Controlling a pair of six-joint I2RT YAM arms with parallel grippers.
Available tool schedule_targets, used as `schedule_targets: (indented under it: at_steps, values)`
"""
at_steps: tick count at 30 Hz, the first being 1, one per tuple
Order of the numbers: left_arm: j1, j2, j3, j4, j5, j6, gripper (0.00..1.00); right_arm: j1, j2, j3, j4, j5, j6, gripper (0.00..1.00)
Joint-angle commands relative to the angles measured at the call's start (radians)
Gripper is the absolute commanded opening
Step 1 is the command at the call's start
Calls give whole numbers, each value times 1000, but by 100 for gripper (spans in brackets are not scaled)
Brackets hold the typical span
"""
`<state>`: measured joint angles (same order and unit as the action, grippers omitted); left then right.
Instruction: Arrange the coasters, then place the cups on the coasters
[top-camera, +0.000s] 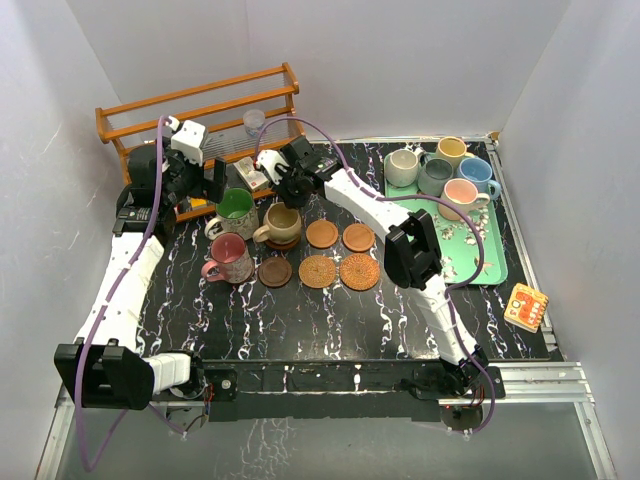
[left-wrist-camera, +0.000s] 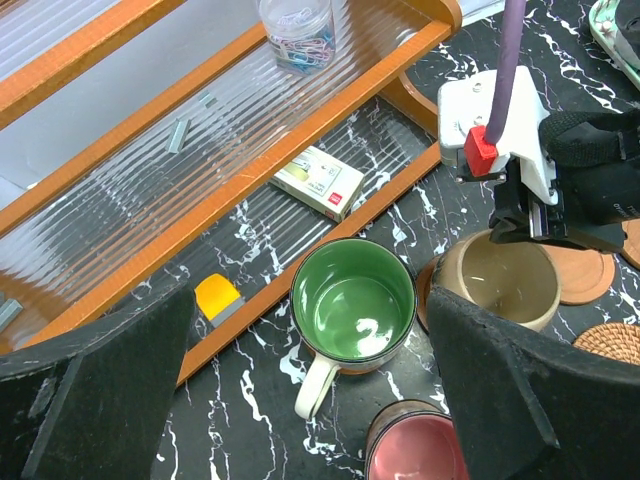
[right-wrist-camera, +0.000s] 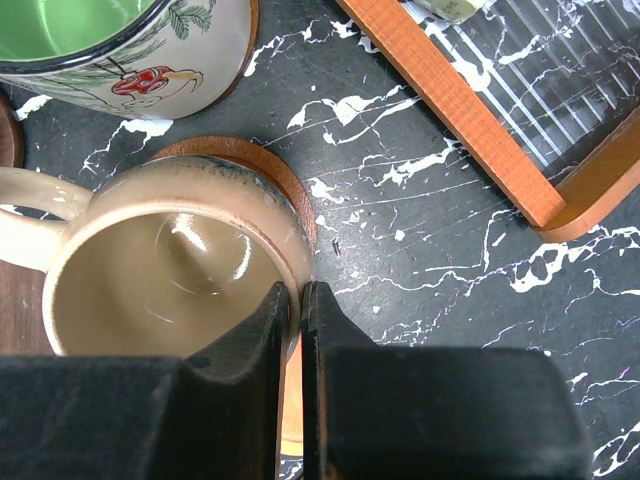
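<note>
My right gripper (right-wrist-camera: 300, 290) (top-camera: 292, 193) is shut on the rim of the tan cup (right-wrist-camera: 150, 290) (top-camera: 283, 222), one finger inside and one outside. That cup stands on a brown coaster (right-wrist-camera: 240, 155). Beside it, the green cup (left-wrist-camera: 352, 300) (top-camera: 237, 207) rests on another brown coaster, and my left gripper (left-wrist-camera: 310, 298) (top-camera: 198, 185) hangs open above it. A maroon cup (top-camera: 230, 257) stands in front. Two wood coasters (top-camera: 322, 234) (top-camera: 358, 237), two wicker ones (top-camera: 317, 271) (top-camera: 359, 271) and a dark one (top-camera: 275, 271) lie bare. Several more cups (top-camera: 435, 176) stand on the green tray (top-camera: 482, 255).
A wooden rack (top-camera: 200, 110) runs along the back left, with a clear plastic cup (left-wrist-camera: 297, 30) of paper clips and a small box (left-wrist-camera: 318, 183) on it. An orange card (top-camera: 526, 306) lies at the right, beyond the tray.
</note>
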<state>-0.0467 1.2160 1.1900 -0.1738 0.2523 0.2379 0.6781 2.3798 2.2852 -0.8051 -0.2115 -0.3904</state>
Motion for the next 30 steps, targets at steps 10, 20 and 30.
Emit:
schedule_targets:
  at_steps: [10,20,30]
  values:
    - [10,-35,-14,28,20,-9,99,18,-4,74,56,8,22,0]
    - [11,-40,-20,30,27,-8,99,20,4,76,68,17,21,9]
    - [13,-40,-29,33,35,-8,99,23,15,85,72,17,23,14]
